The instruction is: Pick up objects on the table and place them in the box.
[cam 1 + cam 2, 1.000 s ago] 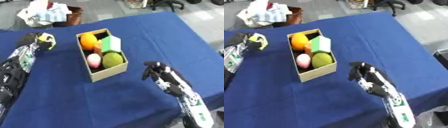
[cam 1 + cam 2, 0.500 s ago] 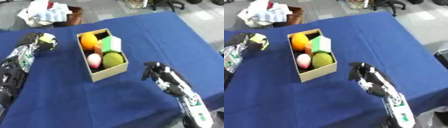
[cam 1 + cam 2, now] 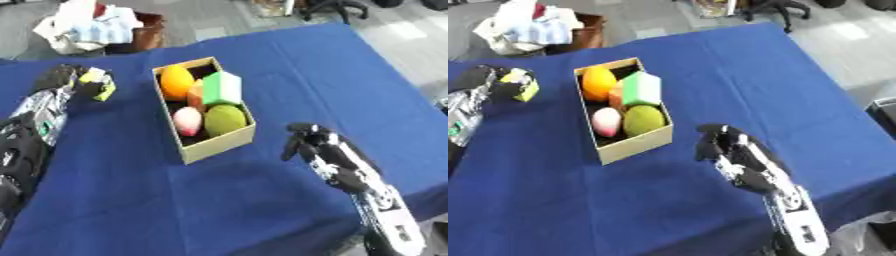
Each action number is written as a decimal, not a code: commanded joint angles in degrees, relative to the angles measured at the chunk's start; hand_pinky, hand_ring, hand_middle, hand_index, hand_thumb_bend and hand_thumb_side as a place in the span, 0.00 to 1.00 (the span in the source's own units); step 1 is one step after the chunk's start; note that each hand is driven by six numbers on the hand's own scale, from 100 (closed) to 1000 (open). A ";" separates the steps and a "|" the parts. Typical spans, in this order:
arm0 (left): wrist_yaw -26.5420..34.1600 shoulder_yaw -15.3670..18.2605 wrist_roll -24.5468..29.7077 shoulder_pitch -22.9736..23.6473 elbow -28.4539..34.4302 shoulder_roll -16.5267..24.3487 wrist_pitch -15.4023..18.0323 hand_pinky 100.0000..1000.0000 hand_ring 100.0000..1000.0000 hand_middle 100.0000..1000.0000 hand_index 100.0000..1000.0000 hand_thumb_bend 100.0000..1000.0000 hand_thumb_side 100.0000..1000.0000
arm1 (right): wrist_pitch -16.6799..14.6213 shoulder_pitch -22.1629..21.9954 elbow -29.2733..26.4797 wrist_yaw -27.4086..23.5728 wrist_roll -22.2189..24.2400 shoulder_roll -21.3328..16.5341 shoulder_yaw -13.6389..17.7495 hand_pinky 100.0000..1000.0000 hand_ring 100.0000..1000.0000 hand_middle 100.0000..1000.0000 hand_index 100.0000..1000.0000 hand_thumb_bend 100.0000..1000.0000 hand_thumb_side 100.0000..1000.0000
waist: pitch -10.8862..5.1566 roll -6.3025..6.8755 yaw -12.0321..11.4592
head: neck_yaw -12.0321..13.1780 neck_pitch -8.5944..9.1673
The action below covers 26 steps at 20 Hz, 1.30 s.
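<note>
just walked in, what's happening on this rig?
The left hand has its fingers curled round a small yellow-green object at the far left of the blue table, beside the cardboard box. The box already holds an orange ball, a green block, a pink egg-shaped item and a green ball. The right hand hangs to the right of the box, fingers curled, holding nothing.

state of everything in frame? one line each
Box: open, upright on the table, holding the fruit and block.
Yellow object: held in the left hand, off to the box's left.
Left hand: curled round the yellow object.
Right hand: holds nothing, fingers curled, right of the box.
Orange: in the box's far end.
Green block: in the box, tilted.
</note>
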<state>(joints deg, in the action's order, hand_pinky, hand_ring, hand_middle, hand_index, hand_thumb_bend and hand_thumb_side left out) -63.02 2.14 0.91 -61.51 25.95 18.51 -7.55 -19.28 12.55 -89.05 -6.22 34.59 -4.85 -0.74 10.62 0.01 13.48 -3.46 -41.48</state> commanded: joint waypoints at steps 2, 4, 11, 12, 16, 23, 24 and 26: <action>-2.31 -0.81 3.19 -0.82 -0.40 0.28 1.39 0.77 0.70 0.71 0.87 0.40 1.00 | -0.10 0.48 -0.64 -0.07 -0.03 -0.74 0.32 0.54 0.53 0.51 0.81 0.00 0.39 | -0.14 -0.68 0.07 | -0.18 0.42; -3.62 -0.77 4.92 -0.78 -0.45 0.19 1.90 0.74 0.66 0.67 0.86 0.29 0.78 | -0.12 0.49 -0.63 -0.07 -0.03 -0.72 0.33 0.54 0.53 0.51 0.81 0.00 0.39 | -0.14 -0.71 0.08 | -0.22 0.36; -4.17 0.36 3.01 -0.90 1.42 0.28 0.15 0.64 0.46 0.41 0.69 0.00 0.19 | -0.15 0.48 -0.59 -0.09 0.00 -0.68 0.36 0.54 0.53 0.51 0.81 0.00 0.39 | -0.20 -0.80 -0.02 | -0.32 0.38; -3.77 0.44 1.71 -0.90 1.75 0.30 -0.20 0.62 0.44 0.38 0.66 0.00 0.18 | -0.15 0.48 -0.58 -0.08 0.00 -0.68 0.37 0.54 0.53 0.51 0.81 0.00 0.39 | -0.20 -0.81 -0.03 | -0.33 0.39; -0.40 0.46 -4.16 -1.13 4.34 0.55 -0.09 0.60 0.41 0.32 0.62 0.00 0.16 | -0.16 0.46 -0.55 -0.09 0.00 -0.68 0.39 0.54 0.53 0.51 0.81 0.00 0.39 | -0.22 -0.81 -0.02 | -0.41 0.42; 8.23 -4.18 -0.94 -2.38 14.12 0.61 5.65 0.61 0.42 0.31 0.63 0.00 0.16 | -0.18 0.39 -0.53 -0.07 0.07 -0.76 0.36 0.54 0.53 0.51 0.81 0.00 0.39 | -0.36 -0.74 -0.18 | -0.55 0.50; 8.99 -5.41 0.66 -2.40 15.63 0.42 6.96 0.61 0.42 0.32 0.64 0.00 0.16 | -0.18 0.40 -0.54 -0.07 0.09 -0.75 0.35 0.54 0.53 0.51 0.81 0.00 0.39 | -0.38 -0.74 -0.16 | -0.54 0.49; 9.79 -8.00 3.90 -2.37 18.31 -0.05 9.57 0.62 0.44 0.33 0.65 0.00 0.16 | -0.18 0.42 -0.54 -0.09 0.14 -0.72 0.33 0.54 0.53 0.51 0.81 0.00 0.39 | -0.43 -0.75 -0.07 | -0.54 0.46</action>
<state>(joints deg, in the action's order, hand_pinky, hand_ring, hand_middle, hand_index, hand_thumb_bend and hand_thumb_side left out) -54.24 -4.58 3.20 -62.13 41.60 18.00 0.72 -19.30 12.54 -89.03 -6.21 34.62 -4.85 -0.72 10.62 0.01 13.37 -3.88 -41.49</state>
